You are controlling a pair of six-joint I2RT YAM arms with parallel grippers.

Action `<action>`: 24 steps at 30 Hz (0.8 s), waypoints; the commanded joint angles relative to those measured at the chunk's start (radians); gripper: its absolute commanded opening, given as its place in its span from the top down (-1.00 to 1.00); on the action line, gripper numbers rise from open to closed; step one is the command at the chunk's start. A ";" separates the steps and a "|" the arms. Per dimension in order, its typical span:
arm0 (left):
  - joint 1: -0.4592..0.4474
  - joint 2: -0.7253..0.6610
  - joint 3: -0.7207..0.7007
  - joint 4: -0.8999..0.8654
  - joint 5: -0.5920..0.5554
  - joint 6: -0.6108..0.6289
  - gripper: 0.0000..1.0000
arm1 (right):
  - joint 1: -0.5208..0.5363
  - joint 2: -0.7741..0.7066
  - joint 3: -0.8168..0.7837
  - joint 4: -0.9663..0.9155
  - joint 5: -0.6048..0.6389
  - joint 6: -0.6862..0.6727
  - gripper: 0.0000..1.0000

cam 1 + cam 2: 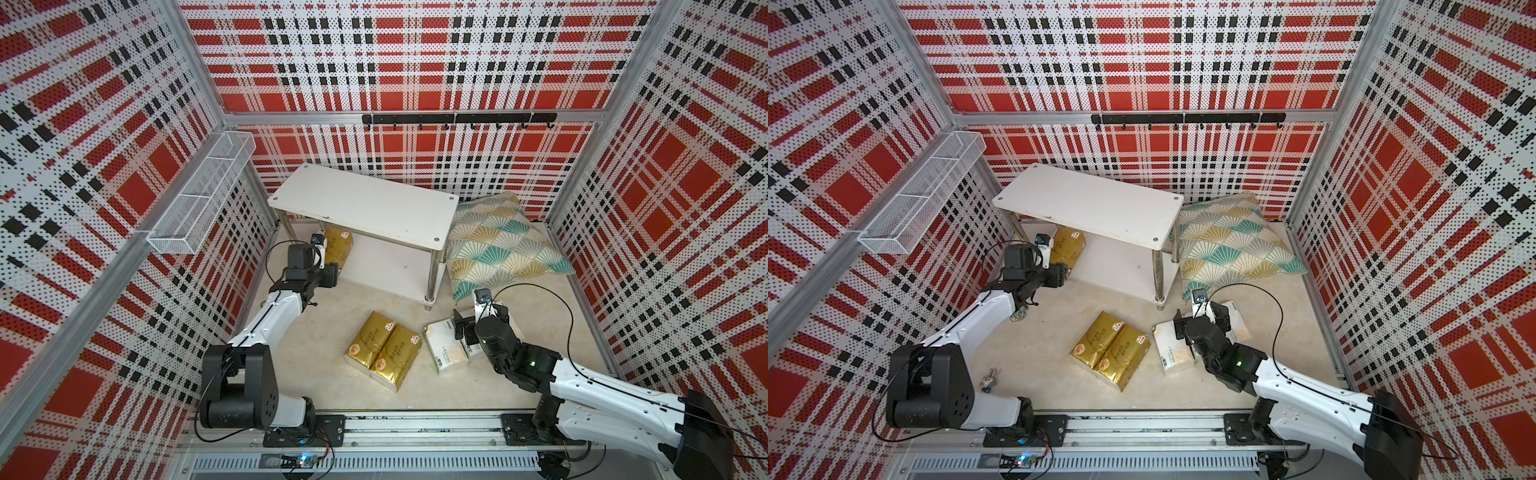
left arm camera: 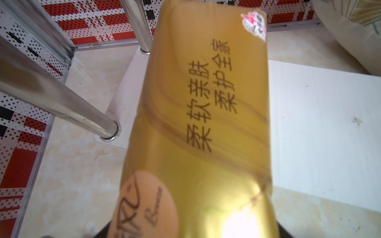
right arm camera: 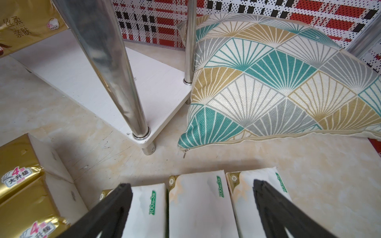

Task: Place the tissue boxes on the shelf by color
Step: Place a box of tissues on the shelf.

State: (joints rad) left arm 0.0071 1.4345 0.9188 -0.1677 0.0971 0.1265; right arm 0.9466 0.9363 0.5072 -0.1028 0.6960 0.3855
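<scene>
At the left end of the lower board (image 1: 386,265) of the shelf (image 1: 361,199), mid-placement of a gold pack (image 1: 338,245) pinched at its logo end by the left gripper (image 1: 331,272), long axis pointing toward the back wall (image 1: 415,158); next, probably: setting flat, then releasing; right gripper (image 3: 190,183) spread over white packs (image 3: 200,208).

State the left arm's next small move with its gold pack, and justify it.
Probably set the gold pack down on the shelf's lower board and let go: the left gripper is shut on it, holding it over that board's end, with bare board beside it.
</scene>
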 commanded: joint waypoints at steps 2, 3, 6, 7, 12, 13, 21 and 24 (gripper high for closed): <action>0.028 0.033 0.025 0.063 0.031 0.050 -0.34 | 0.006 -0.029 -0.022 0.012 0.028 -0.011 -1.00; 0.031 0.035 0.025 0.081 0.034 0.043 -0.34 | 0.006 -0.028 -0.022 0.014 0.031 -0.014 -1.00; 0.033 0.047 0.031 0.118 0.045 0.043 -0.35 | 0.006 -0.012 -0.013 0.013 0.034 -0.019 -1.00; 0.035 0.058 0.041 0.117 0.046 0.045 -0.35 | 0.006 -0.007 -0.009 0.009 0.033 -0.018 -1.00; 0.041 0.123 0.096 0.111 0.057 0.057 -0.35 | 0.006 0.000 -0.015 0.018 0.027 -0.010 -1.00; 0.040 0.133 0.102 0.117 0.057 0.058 -0.35 | 0.006 0.000 -0.016 0.017 0.027 -0.008 -1.00; 0.050 0.212 0.154 0.128 0.062 0.102 -0.35 | 0.006 -0.035 -0.025 -0.020 0.050 -0.004 -1.00; 0.055 0.231 0.173 0.136 0.085 0.094 -0.35 | 0.004 -0.041 -0.028 -0.024 0.056 -0.002 -1.00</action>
State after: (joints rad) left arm 0.0494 1.6539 1.0489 -0.0906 0.1486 0.2081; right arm 0.9470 0.9134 0.4915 -0.1150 0.7261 0.3794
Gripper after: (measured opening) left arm 0.680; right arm 0.999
